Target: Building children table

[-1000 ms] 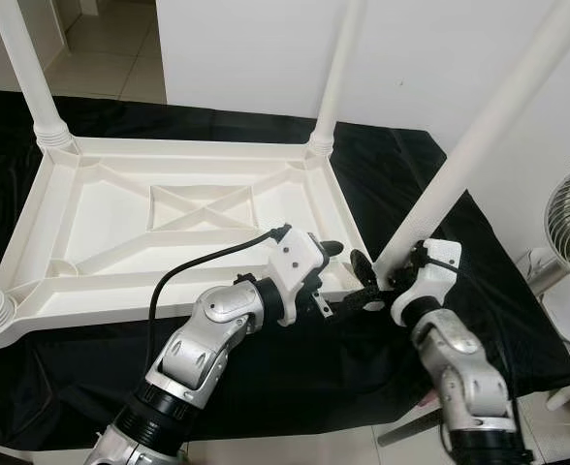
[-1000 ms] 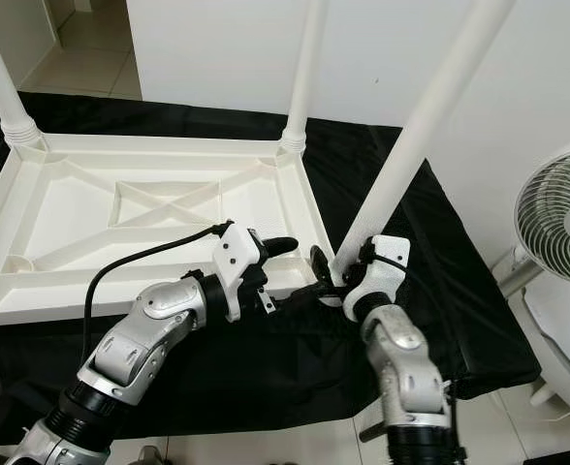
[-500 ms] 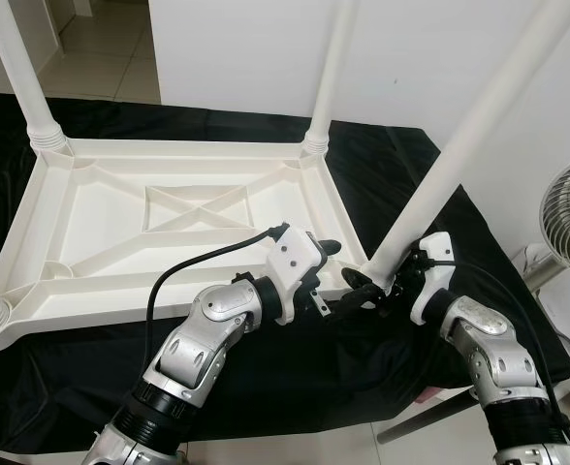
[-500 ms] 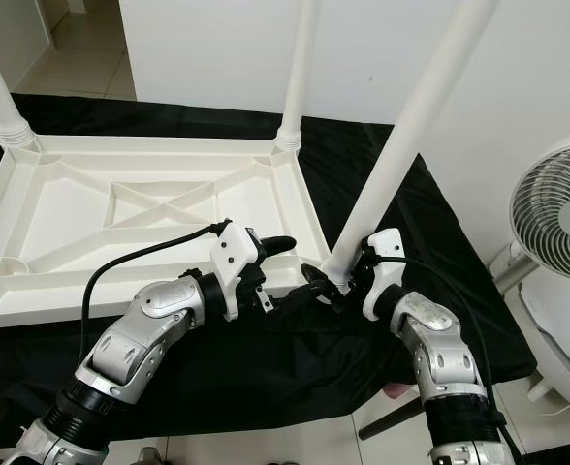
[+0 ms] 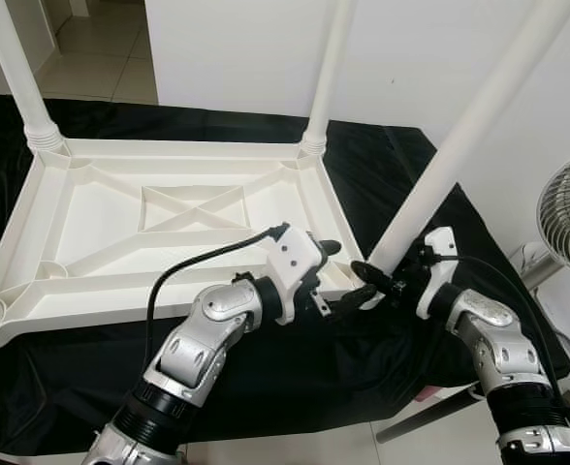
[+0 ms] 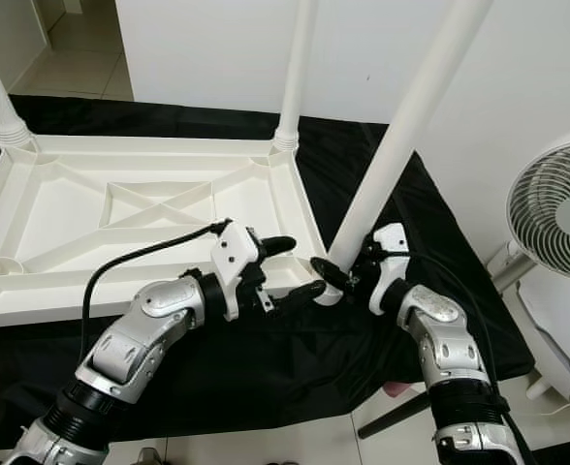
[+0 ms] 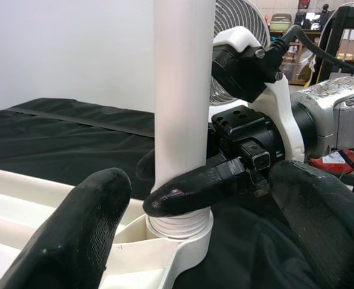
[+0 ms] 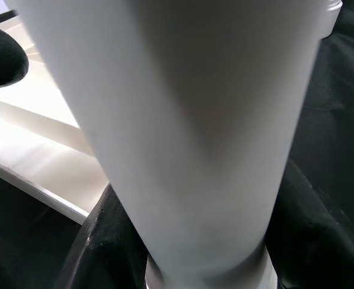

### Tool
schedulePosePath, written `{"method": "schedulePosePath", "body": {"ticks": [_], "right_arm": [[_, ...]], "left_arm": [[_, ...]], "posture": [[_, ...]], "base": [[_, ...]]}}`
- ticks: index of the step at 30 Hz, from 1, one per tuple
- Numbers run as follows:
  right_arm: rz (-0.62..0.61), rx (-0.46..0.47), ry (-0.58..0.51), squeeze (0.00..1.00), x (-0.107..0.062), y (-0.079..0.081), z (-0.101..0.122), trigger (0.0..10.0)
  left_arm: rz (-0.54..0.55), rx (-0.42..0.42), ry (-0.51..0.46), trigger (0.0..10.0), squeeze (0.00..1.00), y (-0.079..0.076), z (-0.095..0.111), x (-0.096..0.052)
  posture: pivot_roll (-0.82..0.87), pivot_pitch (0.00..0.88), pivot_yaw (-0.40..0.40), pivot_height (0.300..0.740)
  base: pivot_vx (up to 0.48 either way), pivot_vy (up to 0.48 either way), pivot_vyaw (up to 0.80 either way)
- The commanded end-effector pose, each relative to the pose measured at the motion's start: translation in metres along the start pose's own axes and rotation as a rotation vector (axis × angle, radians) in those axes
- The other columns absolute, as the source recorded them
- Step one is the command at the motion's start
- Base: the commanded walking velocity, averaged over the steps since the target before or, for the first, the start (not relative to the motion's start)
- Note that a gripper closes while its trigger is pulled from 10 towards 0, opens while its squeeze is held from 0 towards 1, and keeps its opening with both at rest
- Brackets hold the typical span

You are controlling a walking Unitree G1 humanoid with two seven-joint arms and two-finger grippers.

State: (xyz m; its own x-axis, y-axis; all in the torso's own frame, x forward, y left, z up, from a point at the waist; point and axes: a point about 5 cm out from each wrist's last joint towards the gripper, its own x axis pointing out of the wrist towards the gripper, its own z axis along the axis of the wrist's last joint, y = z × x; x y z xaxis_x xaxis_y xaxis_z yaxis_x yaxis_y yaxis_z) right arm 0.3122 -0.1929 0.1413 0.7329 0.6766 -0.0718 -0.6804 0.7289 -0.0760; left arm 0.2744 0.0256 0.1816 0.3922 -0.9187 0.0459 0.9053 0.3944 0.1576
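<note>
Four white legs belonged to the little table (image 5: 169, 218), which lay upside down on a black cloth (image 5: 430, 184) spread over the worktop. The other three legs stood in their corners. The fourth leg (image 5: 459, 155) sat in the corner nearest the robot, and it stood upright, though it might not have been fully home yet.

The right tool (image 5: 382, 283) was clamped on that leg just above the ribbed collar (image 7: 180, 224), one black finger (image 7: 195, 186) on each side of the tube. The left tool (image 5: 335, 281) waited just beside the same corner with its fingers apart, holding nothing. One finger was above the white frame and the other pointed at the foot of the leg.

To do this step well, the leg likely had to be kept straight, then turned and pushed down into its socket. A low grip near the collar looked good for that. The left tool could press on the frame so the table would not slide on the cloth. A fan (image 6: 556, 208) stood near on the right, so the long leg should not swing that way
</note>
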Motion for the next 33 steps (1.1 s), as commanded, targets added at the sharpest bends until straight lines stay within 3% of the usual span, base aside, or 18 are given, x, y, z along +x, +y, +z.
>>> {"method": "schedulePosePath", "body": {"ticks": [1,5,13,15,19,22,25,29,33], "right_arm": [[-0.007,0.061,0.05,0.0,-0.004,0.008,-0.02,10.0],[-0.071,0.079,0.037,0.0,-0.005,0.01,-0.02,10.0],[-0.316,0.117,-0.008,0.0,-0.004,0.014,-0.014,10.0],[-0.496,0.151,-0.025,0.0,-0.007,0.017,-0.009,10.0],[-0.577,0.163,-0.022,0.0,-0.01,0.018,-0.009,10.0],[-0.826,0.149,-0.019,0.0,-0.02,0.025,-0.008,10.0],[-0.934,0.121,-0.029,0.0,-0.026,0.031,-0.006,10.0],[-1.039,0.145,-0.03,0.0,-0.028,0.043,-0.005,10.0],[-1.061,0.154,-0.016,0.0,-0.03,0.049,-0.002,10.0]], "left_arm": [[-0.013,0.002,-0.016,10.0,0.0,-0.003,0.005,0.002],[-0.016,0.0,-0.016,10.0,0.0,-0.003,0.005,0.002],[-0.027,-0.009,-0.014,10.0,0.0,-0.006,0.003,0.002],[-0.037,-0.012,-0.011,10.0,0.0,-0.009,0.002,0.002],[-0.04,-0.013,-0.01,10.0,0.0,-0.01,0.001,0.002],[-0.052,-0.014,-0.012,10.0,0.0,-0.012,0.001,0.004],[-0.056,-0.015,-0.013,10.0,0.0,-0.012,0.001,0.005],[-0.058,-0.016,-0.015,10.0,0.0,-0.013,0.001,0.006],[-0.056,-0.015,-0.016,10.0,0.0,-0.013,0.002,0.005]], "posture": [[0.04,0.094,-0.09,0.74],[0.04,0.097,-0.09,0.74],[0.03,0.102,-0.091,0.74],[0.02,0.103,-0.091,0.74],[0.02,0.101,-0.091,0.74],[0.01,0.097,-0.095,0.74],[0.01,0.095,-0.097,0.74],[0.01,0.093,-0.102,0.74],[0.01,0.087,-0.102,0.74]], "base": [[0.0,0.0,0.0],[0.0,0.0,0.0],[0.0,0.0,0.0],[0.0,0.0,0.0],[0.0,0.0,0.0],[0.0,0.0,0.0],[0.0,0.0,0.0],[0.0,0.0,0.0],[0.0,0.0,0.0]]}}
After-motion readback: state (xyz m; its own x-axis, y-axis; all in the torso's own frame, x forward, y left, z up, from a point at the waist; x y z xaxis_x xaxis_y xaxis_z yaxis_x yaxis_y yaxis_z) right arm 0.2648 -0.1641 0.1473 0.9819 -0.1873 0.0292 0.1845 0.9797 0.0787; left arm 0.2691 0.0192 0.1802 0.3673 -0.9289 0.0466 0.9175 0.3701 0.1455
